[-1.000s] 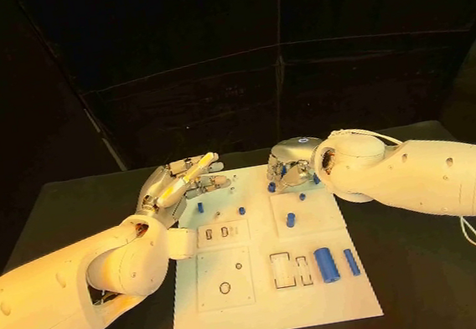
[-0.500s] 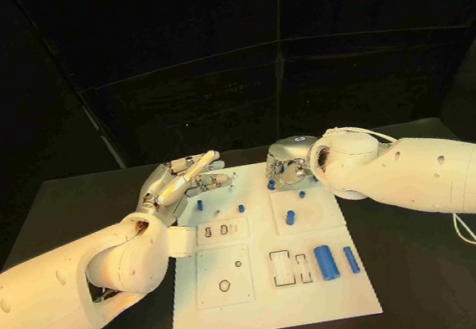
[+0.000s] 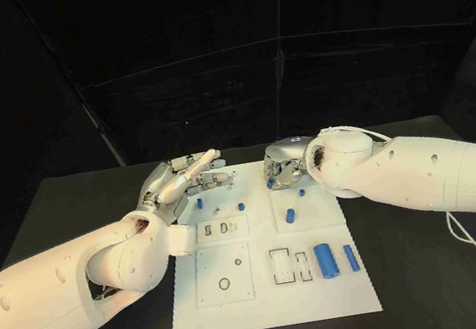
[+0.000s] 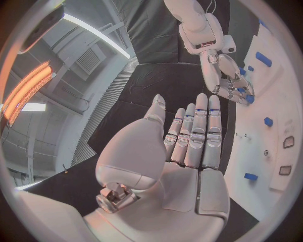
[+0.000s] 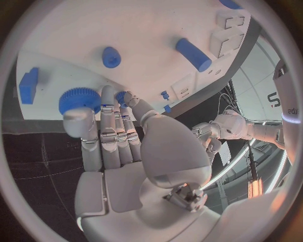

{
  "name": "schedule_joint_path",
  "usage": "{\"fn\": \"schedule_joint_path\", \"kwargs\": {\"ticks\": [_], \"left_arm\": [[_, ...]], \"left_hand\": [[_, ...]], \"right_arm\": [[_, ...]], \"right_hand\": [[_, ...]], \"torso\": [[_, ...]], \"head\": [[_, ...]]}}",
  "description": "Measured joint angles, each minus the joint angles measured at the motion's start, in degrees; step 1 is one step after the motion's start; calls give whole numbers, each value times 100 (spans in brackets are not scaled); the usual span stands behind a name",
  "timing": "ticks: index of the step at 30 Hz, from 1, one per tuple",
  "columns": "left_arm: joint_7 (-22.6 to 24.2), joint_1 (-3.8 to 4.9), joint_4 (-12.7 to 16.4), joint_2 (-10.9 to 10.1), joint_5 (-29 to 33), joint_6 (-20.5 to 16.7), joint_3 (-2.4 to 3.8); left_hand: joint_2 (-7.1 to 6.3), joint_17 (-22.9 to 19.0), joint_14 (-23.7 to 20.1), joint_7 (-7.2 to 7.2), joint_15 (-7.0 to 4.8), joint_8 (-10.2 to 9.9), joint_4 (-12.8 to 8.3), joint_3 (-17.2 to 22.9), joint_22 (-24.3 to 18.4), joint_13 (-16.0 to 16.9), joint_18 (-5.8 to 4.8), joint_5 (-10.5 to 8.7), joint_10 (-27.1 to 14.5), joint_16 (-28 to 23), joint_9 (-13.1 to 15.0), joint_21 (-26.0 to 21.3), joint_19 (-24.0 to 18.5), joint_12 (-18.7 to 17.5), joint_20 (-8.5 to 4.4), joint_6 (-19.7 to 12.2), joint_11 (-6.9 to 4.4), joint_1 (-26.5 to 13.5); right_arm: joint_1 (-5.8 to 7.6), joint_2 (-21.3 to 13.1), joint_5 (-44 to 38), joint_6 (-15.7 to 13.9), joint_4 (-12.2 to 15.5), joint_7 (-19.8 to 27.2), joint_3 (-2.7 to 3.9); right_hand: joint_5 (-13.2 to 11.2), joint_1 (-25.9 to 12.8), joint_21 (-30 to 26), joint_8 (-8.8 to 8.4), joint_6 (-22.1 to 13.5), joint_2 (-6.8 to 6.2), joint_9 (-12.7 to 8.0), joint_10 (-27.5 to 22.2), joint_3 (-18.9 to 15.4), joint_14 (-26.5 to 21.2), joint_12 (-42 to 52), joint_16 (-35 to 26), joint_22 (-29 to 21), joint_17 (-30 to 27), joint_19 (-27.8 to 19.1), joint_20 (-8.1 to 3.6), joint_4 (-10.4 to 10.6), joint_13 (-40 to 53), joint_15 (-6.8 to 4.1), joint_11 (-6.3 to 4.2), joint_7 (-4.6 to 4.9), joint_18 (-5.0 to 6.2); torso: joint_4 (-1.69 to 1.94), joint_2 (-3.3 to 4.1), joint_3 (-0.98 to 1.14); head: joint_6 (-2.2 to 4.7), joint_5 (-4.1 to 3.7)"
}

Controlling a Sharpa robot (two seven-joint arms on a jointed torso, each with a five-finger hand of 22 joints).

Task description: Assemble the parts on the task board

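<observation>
The right hand (image 3: 287, 163) covers the task board (image 3: 274, 311)'s far edge in the head view, hiding the blue toothed part (image 5: 80, 100) beneath it. Whether its fingertips (image 5: 107, 93) touch that part cannot be told.

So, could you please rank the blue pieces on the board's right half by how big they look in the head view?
Largest to smallest:
1. The thick cylinder.
2. The thin rod beside it.
3. The short peg farther back.
4. The small stud near the right hand.
Nearer pieces look larger, so the order is apparent only.
</observation>
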Motion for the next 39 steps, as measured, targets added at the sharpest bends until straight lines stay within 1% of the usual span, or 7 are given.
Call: {"fn": "schedule_joint_path", "kwargs": {"ticks": [6, 11, 12, 13, 18, 28, 39], "left_arm": [[-6, 2, -3, 0, 0, 5, 0], [-9, 4, -6, -1, 0, 7, 0], [-10, 4, -6, -1, 0, 7, 0], [-11, 4, -7, -2, 0, 7, 0], [-14, 5, -8, -6, 0, 8, 0], [-18, 7, -33, -15, 0, 9, 0], [-18, 16, -118, -14, 0, 13, 0]], "left_hand": [[0, 0, 0, 0, 0, 0, 0, 0, -1, 0, 0, 0, 0, 0, 0, 0, 0, 0, 0, 0, 0, 0], [0, -1, 0, 0, 0, 0, 0, 0, 0, 0, 0, 0, 0, 0, 0, 0, 0, 0, 0, 0, 0, 0], [0, -1, 0, 0, 0, 0, 0, 0, 0, 0, 0, 0, 0, 0, 0, 0, 0, 0, 0, 0, 0, 0], [0, -1, 0, 0, 0, 0, -9, 10, 0, 1, 0, 0, 0, 0, 0, 0, 0, 0, 0, 0, 0, 0], [0, 4, 0, 0, 0, 0, -16, 16, 0, 1, 0, 0, 0, 0, 1, 0, 0, 0, 0, 0, 0, 0], [0, 4, 0, 0, 0, 0, -16, 16, -5, 1, 0, 0, 0, 0, 1, 0, 0, 0, 0, 0, 0, 0], [0, 3, 0, 0, 0, 0, -16, 16, -4, 1, -1, 0, 0, 0, 1, 0, 0, 0, 0, 0, 0, 0]], "right_arm": [[0, 26, -2, 37, -28, 0, 0], [0, 22, -3, 14, -26, 0, 0], [0, 17, -4, 0, -19, 0, 0], [0, 12, -4, -16, -12, 1, 0], [0, -24, -5, -161, 47, 22, 0], [0, -37, -6, -613, 150, 58, 1], [29, 446, 10, -1002, -393, 8, 7]], "right_hand": [[-22, -39, 217, 64, 196, -36, 24, 153, 220, 21, 84, 0, 263, 30, 0, 0, 10, 73, -21, -33, -13, 1], [-208, -19, 420, 140, 460, 25, 57, 354, 573, 21, 193, -26, 535, 54, 32, -32, 1, 180, -21, -90, -88, -5], [-208, -3, 453, 152, 493, 40, 59, 378, 631, 21, 221, -26, 584, 58, 32, -32, -7, 211, -21, -114, -102, -89], [-231, 4, 479, 163, 523, 47, 63, 380, 685, 9, 221, -27, 621, 63, 53, -54, -4, 227, -34, -116, -113, -91], [-297, 28, 572, 195, 620, 70, 107, 480, 896, 21, 288, -27, 755, 73, 53, -53, 9, 329, -64, -176, -143, -90], [-441, 20, 620, 197, 626, 62, 112, 480, 1014, 21, 289, -27, 814, 88, 71, -72, 81, 397, -63, -175, -138, -89], [-520, -97, 644, 149, 625, -55, 152, 447, 1077, 21, 289, -27, 834, 107, 71, -72, 144, 440, -63, -143, -137, -89]], "torso": [[-1, -3, -1], [-1, -6, -1], [-1, -5, -1], [-1, -6, -1], [-5, -7, 1], [-9, -8, 2], [1, -2, -1]], "head": [[-7, 10], [-13, 16], [-13, 19], [-13, 20], [-8, 24], [27, 40], [68, 52]]}}
